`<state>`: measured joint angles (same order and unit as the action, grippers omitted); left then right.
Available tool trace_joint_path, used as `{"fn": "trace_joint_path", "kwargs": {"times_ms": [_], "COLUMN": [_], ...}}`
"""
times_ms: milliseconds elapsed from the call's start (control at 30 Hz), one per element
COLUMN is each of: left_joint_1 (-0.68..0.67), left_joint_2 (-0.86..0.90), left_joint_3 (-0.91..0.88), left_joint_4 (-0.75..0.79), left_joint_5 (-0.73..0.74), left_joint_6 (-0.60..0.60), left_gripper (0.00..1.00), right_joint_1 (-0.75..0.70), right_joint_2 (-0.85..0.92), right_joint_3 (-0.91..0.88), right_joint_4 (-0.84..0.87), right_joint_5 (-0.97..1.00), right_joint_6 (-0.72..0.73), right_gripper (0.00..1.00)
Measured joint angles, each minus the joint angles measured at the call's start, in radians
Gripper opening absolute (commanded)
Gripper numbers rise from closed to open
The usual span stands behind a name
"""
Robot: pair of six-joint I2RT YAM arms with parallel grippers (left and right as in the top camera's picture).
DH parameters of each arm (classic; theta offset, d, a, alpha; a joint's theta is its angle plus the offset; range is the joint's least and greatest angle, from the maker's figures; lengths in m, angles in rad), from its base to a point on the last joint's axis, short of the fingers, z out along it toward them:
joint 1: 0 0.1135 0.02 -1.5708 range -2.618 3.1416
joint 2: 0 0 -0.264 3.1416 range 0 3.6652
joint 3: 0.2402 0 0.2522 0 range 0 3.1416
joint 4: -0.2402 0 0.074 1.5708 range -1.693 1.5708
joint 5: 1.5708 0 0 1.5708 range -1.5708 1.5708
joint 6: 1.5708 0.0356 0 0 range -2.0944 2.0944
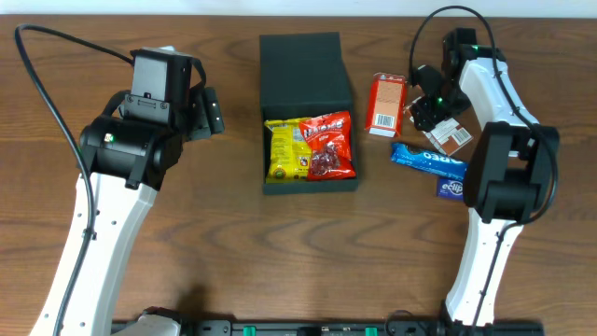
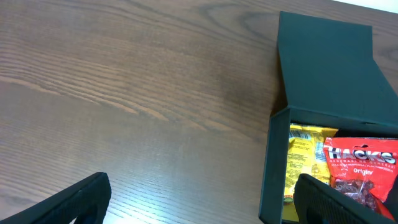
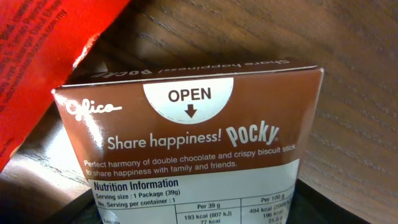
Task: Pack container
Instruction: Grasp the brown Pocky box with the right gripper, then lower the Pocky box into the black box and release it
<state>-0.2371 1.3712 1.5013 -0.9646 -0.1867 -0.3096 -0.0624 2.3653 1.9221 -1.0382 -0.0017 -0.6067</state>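
The container (image 1: 310,183) is a dark box in the middle of the table, its flap lid (image 1: 303,65) open towards the far side. Inside it lie a yellow packet (image 1: 284,147) and a red Hacks packet (image 1: 329,145). The left wrist view shows the container (image 2: 272,168) at the right. My left gripper (image 1: 211,112) (image 2: 202,202) hangs open left of the container, holding nothing. On the right, my right gripper (image 1: 437,123) (image 3: 193,214) is open with a finger on either side of a brown Pocky box (image 1: 451,137) (image 3: 193,137) that lies on the table.
An orange-red carton (image 1: 385,105) (image 3: 43,68) lies just left of the Pocky box. A blue Oreo packet (image 1: 427,160) and a small blue Eclipse packet (image 1: 451,189) lie nearer the front, beside the right arm. Bare wood shows left of the container.
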Motion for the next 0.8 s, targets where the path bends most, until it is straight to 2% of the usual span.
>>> {"fn": "trace_joint_path", "kwargs": {"times_ms": [233, 400, 633, 800], "left_joint_1": [0.0, 0.0, 0.0, 0.0], "left_joint_2": [0.0, 0.0, 0.0, 0.0], "left_joint_3": [0.0, 0.0, 0.0, 0.0], "left_joint_4": [0.0, 0.001, 0.0, 0.002], "left_joint_5": [0.0, 0.0, 0.0, 0.0], "left_joint_6": [0.0, 0.0, 0.0, 0.0], "left_gripper": [0.95, 0.95, 0.95, 0.95], "right_joint_1": [0.0, 0.0, 0.001, 0.018], "right_joint_2": [0.0, 0.001, 0.007, 0.007], "right_joint_3": [0.0, 0.02, 0.245, 0.426], "right_joint_4": [0.027, 0.053, -0.024, -0.149], "right_joint_5": [0.002, 0.014, 0.02, 0.015], "right_joint_6": [0.031, 0.106, 0.228, 0.301], "right_gripper": [0.69, 0.7, 0.65, 0.55]}}
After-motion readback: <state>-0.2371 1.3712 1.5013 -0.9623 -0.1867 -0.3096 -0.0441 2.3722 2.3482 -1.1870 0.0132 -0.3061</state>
